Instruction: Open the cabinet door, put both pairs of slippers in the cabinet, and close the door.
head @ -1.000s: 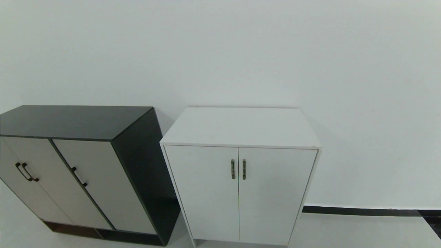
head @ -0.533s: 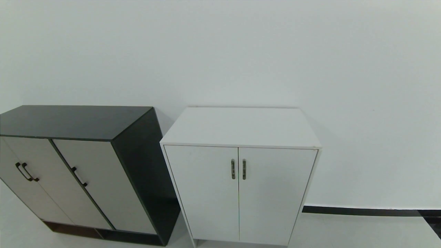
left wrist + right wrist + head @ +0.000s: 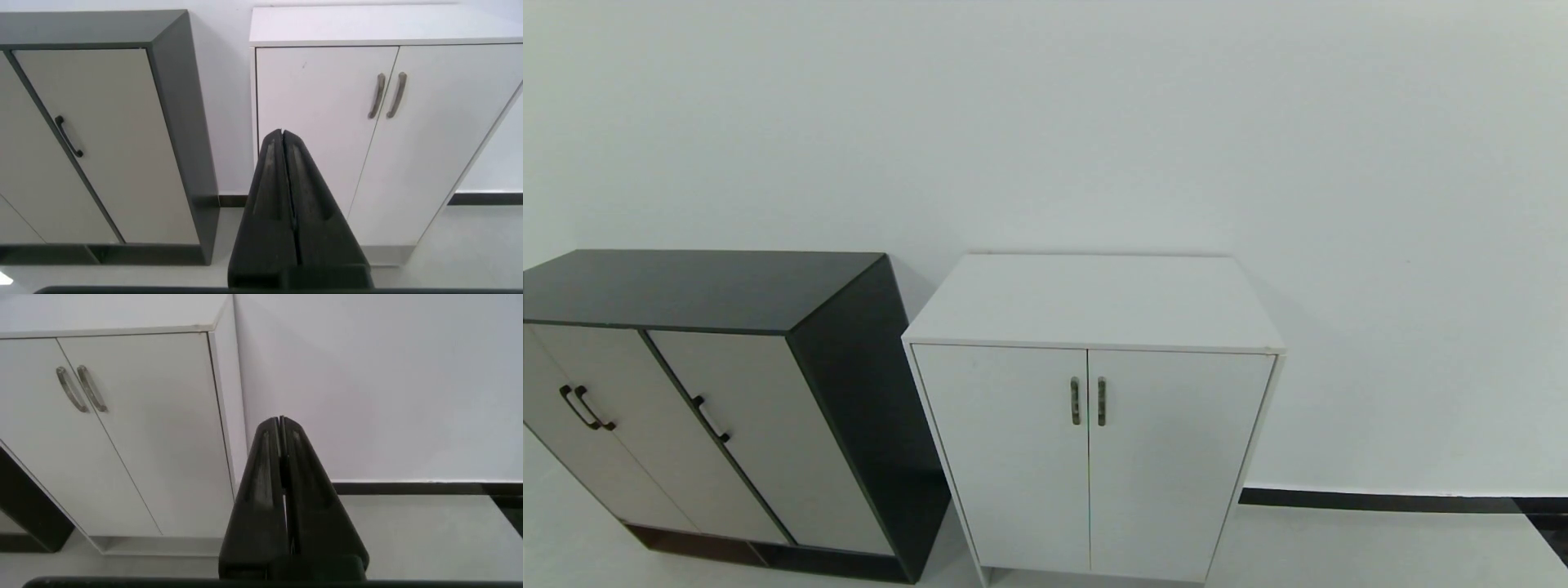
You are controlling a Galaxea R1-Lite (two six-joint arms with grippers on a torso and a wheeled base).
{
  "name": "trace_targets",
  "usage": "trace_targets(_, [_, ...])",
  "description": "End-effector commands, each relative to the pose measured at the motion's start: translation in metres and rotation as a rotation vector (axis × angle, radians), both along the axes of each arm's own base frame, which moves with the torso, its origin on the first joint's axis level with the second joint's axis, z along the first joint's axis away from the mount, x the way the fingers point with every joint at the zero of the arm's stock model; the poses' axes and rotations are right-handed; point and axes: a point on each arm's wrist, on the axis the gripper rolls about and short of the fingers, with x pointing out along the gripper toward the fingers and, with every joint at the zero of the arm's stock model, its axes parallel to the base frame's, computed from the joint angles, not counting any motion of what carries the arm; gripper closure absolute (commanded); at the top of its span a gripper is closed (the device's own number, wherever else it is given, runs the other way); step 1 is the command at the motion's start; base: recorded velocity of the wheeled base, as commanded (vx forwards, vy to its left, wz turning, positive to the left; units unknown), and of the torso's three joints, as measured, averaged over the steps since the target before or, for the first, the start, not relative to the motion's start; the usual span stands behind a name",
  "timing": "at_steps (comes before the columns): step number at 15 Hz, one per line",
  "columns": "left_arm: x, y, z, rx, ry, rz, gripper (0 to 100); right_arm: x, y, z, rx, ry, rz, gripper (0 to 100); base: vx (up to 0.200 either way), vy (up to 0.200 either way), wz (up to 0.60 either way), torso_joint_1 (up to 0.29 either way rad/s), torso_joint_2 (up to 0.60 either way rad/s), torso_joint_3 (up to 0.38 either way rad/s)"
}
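Trouble would most likely start at the two slim handles (image 3: 1076,401) of the white cabinet (image 3: 1094,298). They stand upright just beside each other at the seam where the left door (image 3: 1005,457) meets the right door (image 3: 1176,457). A finger aimed slightly off could hook both handles or slide into the gap between them. Both doors are shut, and the cabinet stands against the wall in front of the robot.

The left gripper (image 3: 283,163) and the right gripper (image 3: 282,449) each have their fingers pressed together and hold nothing. Both are well short of the doors. Either would have to spread its fingers before closing on a handle, or it would only bump the door face.

A straight pull, rather than one following the hinge arc, could slip off the handle or drag the light cabinet forward. The black cabinet (image 3: 703,286) stands just beside on the robot's left. A left door swung wide might knock its dark side panel. Its similar paired handles (image 3: 584,408) could also invite a reach to the wrong unit.

No brand, label or writing can be read on either cabinet.
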Motion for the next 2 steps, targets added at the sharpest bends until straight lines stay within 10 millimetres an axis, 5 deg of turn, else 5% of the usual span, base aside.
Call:
trace_targets(1, [0.0, 0.0, 0.0, 0.0, 0.0, -0.001, 100, 0.0002, 0.0, 0.0, -0.001, 0.004, 0.0, 100, 0.0, 0.0, 0.0, 0.0, 0.0, 0.0])
trace_targets(2, [0.0, 0.0, 0.0, 0.0, 0.0, 0.001, 100, 0.0002, 0.0, 0.0, -0.001, 0.004, 0.0, 100, 0.0, 0.0, 0.0, 0.0, 0.0, 0.0])
